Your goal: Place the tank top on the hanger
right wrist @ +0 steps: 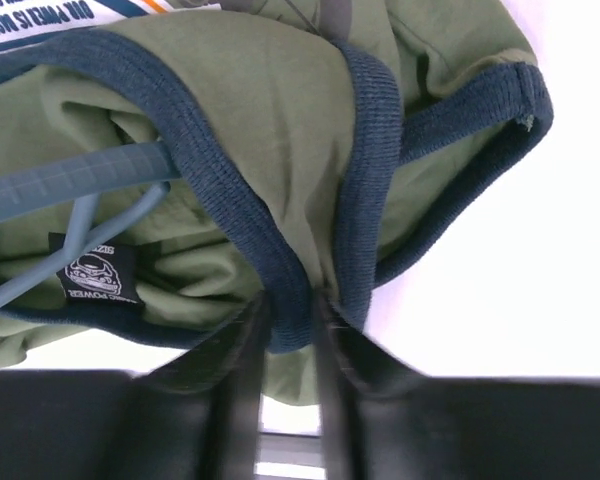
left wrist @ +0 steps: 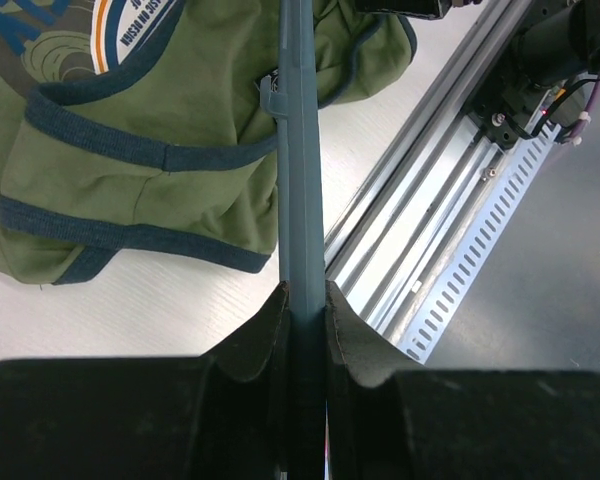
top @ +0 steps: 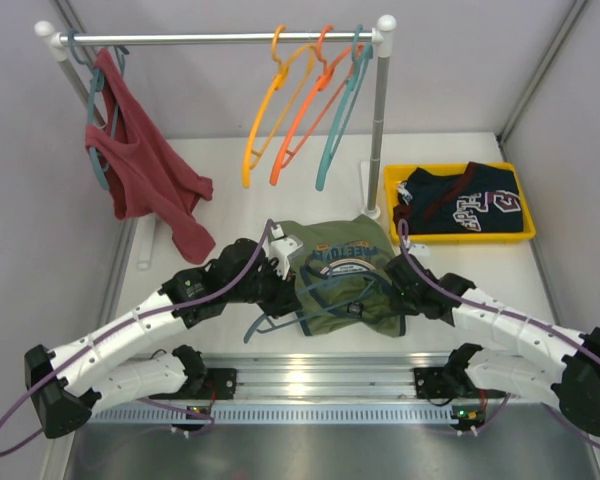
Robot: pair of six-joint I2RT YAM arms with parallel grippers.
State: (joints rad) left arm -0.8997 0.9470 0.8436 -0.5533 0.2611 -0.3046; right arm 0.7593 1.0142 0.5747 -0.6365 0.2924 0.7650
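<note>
1. Two pincers were busy: the left pincer (left wrist: 302,300) clamped the hanger (left wrist: 300,150), and the right pincer (right wrist: 290,312) pinched the tank top (right wrist: 260,110) by its trim.
2. The tank top lay bunched on the tabletop (top: 240,215), with the hanger partly inside.
3. Threading seemed underway; next, that trim needed drawing over the hanger's shoulder.

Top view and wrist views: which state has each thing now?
tank top, crumpled on table
hanger, partly inside tank top
left gripper, shut on hanger
right gripper, shut on tank top trim
red tank top, hanging on rail
navy garment, lying in yellow tray
</note>
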